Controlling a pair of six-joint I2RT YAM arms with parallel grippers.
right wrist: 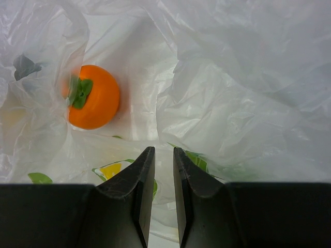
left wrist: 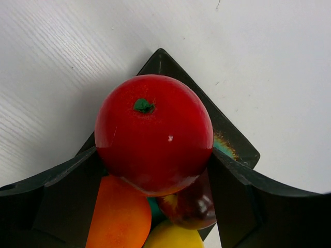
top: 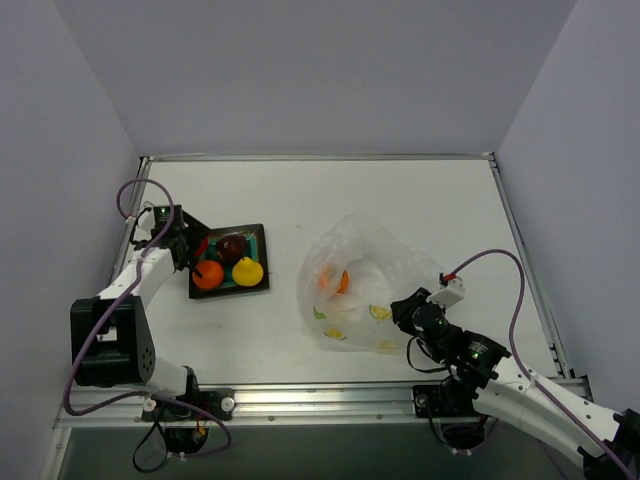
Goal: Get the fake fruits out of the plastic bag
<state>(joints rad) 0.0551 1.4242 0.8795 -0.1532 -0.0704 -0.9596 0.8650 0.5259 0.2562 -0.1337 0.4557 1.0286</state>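
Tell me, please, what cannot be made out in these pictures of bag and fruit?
- Right wrist: whether the right claw pinches the plastic bag; folds obscure the gap.
- Top view: any fruit besides the orange fruit in the bag; crinkled film hides it.
- Left wrist: most of the plate, covered by the red fruit in the left claw.

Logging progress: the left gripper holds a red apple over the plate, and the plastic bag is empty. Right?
Not quite. The plastic bag is not empty: an orange fruit with a green leaf cap lies inside it, as the right wrist view shows. The left gripper does hold the red apple over the plate.
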